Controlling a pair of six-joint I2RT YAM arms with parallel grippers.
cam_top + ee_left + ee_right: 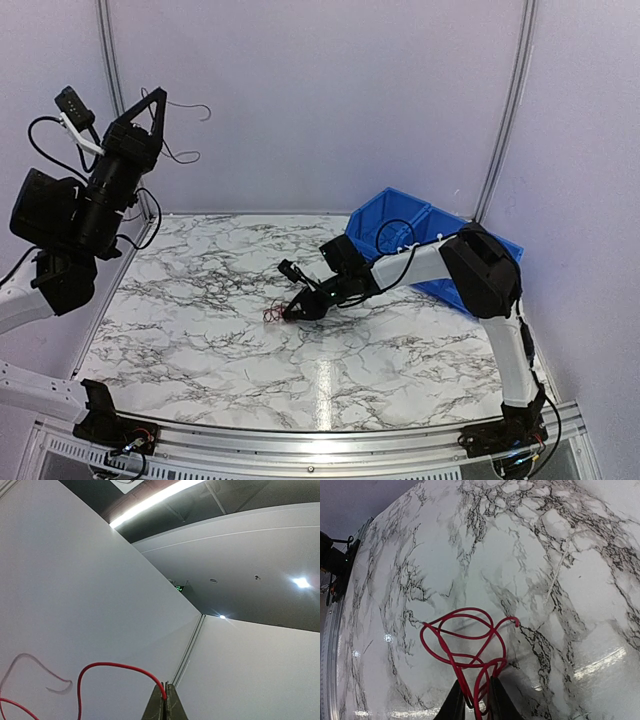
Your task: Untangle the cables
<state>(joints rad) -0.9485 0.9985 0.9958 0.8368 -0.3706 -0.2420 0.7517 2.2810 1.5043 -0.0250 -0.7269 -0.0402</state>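
My left gripper (157,95) is raised high at the back left, against the wall. In the left wrist view it (165,694) is shut on the end of a thin red cable (115,666), which arcs away to the left; that wire (190,104) looks dark in the top view. My right gripper (295,311) is low on the marble table. In the right wrist view it (476,705) is part open around several strands of a looped red cable tangle (465,635), which lies on the table just ahead of the fingers. This tangle also shows in the top view (272,314). No blue or yellow cable is in view.
A blue bin (400,225) stands at the back right, behind the right arm. White walls close the table (200,330) at the back and sides. A metal rail (320,440) runs along the near edge.
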